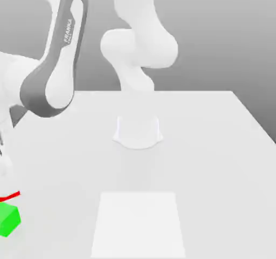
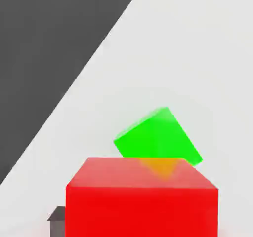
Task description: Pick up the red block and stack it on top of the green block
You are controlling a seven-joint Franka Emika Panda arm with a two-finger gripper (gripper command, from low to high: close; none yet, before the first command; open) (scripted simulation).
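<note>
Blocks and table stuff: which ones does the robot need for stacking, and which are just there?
Needed for the job:
- red block
- green block
- gripper, shut on the red block

Just there:
- white table
- pale square patch

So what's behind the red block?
Behind the red block, the hand view shows the green block sitting on the white table. Its near lower corner is hidden by the red one.

Bright red block [image 2: 142, 201], bright green block [image 2: 157, 136], pale white table [image 1: 215, 144], white-and-grey arm [image 1: 54, 74], grey backdrop.
</note>
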